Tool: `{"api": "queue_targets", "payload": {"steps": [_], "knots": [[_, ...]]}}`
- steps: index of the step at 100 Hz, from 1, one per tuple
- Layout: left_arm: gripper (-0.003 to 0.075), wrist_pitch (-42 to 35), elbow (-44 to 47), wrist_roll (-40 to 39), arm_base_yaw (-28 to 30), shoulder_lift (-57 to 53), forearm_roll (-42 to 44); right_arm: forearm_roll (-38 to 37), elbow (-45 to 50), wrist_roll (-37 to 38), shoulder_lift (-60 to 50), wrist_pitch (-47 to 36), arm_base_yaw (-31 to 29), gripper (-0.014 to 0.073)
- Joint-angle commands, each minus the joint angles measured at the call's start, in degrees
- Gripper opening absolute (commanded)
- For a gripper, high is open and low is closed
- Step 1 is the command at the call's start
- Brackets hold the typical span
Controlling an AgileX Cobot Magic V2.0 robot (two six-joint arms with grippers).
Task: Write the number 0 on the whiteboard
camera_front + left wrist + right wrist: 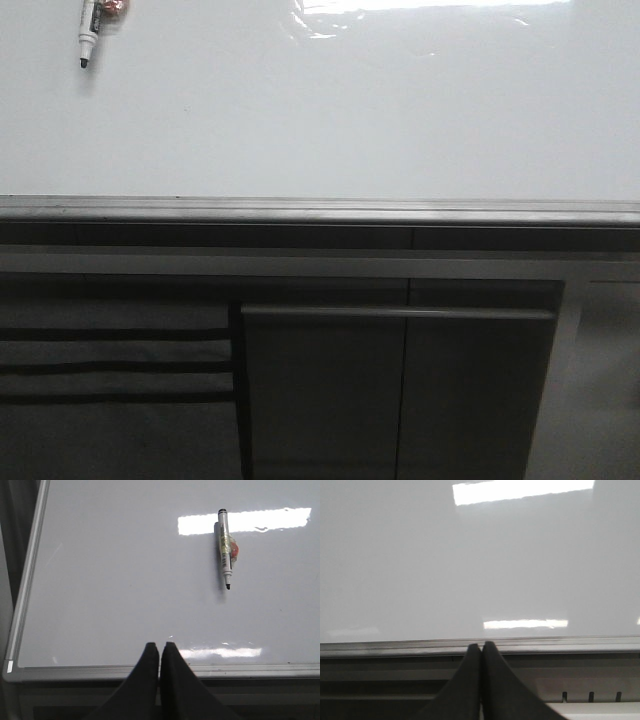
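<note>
The whiteboard point(330, 120) lies flat, glossy white with glare; no drawn 0 shows on it. A marker point(87, 33) with a white barrel and black tip lies uncapped at its far left; it also shows in the left wrist view point(224, 550), ahead and to the side of the fingers. My left gripper point(160, 647) is shut and empty, its tips over the board's near frame edge point(150, 671). My right gripper point(481, 646) is shut and empty at the near frame edge point(545, 644). Neither gripper shows in the front view.
Grey cabinet panels point(400, 390) and a handle bar point(400, 313) stand below the board's near frame point(320, 210). The board's side frame point(27, 575) and corner show in the left wrist view. Bright glare strips lie on the board point(520, 491).
</note>
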Motion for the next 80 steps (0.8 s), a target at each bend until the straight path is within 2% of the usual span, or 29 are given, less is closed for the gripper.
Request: {"api": "queue_targets", "payload": {"steps": [1, 9, 21, 42, 54, 80], "knots": [[-0.002, -3.81, -2.36, -0.74, 0.13, -1.51, -2.16, -0.1, -4.7, -0.33, -1.18, -2.09, -0.24, -0.0073], [-0.002, -1.3, -6.39, -0.74, 0.13, -1.25, -2.65, -0.1, -9.33, -0.33, -0.72, 2.96, -0.24, -0.0073], [-0.002, 7.35, -14.5, -0.74, 0.13, 1.43, -2.65, -0.1, -17.95, -0.33, 2.69, 11.31, -0.24, -0.0073], [-0.002, 22.31, -28.69, -0.74, 0.13, 11.66, 0.43, -0.1, -31.72, -0.33, 13.16, 23.59, -0.24, -0.0073], [-0.002, 30.01, -34.34, -0.74, 0.13, 17.43, -0.68, -0.1, -37.32, -0.33, 19.21, 31.82, -0.24, -0.0073], [-0.002, 31.62, -34.92, -0.74, 0.13, 22.09, -2.9, -0.1, -37.96, -0.33, 24.9, 33.05, -0.24, -0.0073]]}}
